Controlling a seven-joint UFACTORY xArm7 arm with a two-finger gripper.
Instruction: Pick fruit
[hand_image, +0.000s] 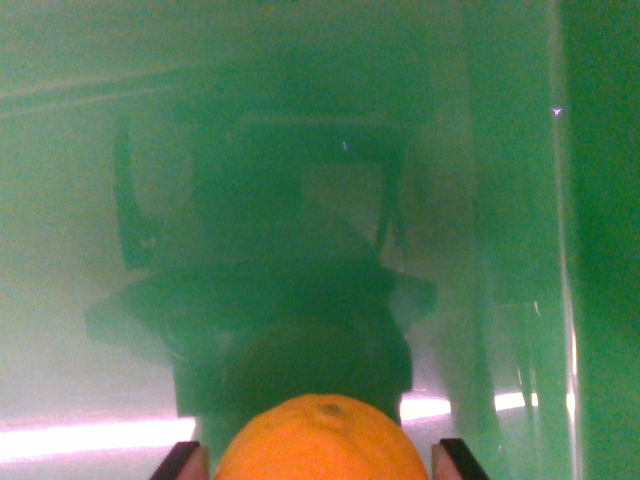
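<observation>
Orange (322, 440) sits at the bottom middle of the wrist view, right between the two dark fingertips (180, 462) of the claw (320, 462), one at each side of it. Only its top half shows; the rest runs off the lower edge. The fingertips stand just beside its flanks, and the picture does not show whether they are pressing on the skin or only close to it, so I cannot tell if the claw is clenched on the fruit or merely around it.

Behind it is a glossy green surface (500, 150) that fills the whole view, with a blurred dark reflection (290, 280) of the arm's own head in it and bright streaks low down. Whether this is a bin wall or floor is not clear.

As to handling, this looks like a round, firm fruit with a pebbled, slightly waxy rind, of moderate weight for its size. It should bear a fair squeeze without bruising, but being round it will tend to roll or squirt out if gripped above or below its widest part. The sound hold is across the middle, the two fingers on opposite sides at the broadest girth, with the dimpled stem end facing the camera. Gentle, even pressure should do.
</observation>
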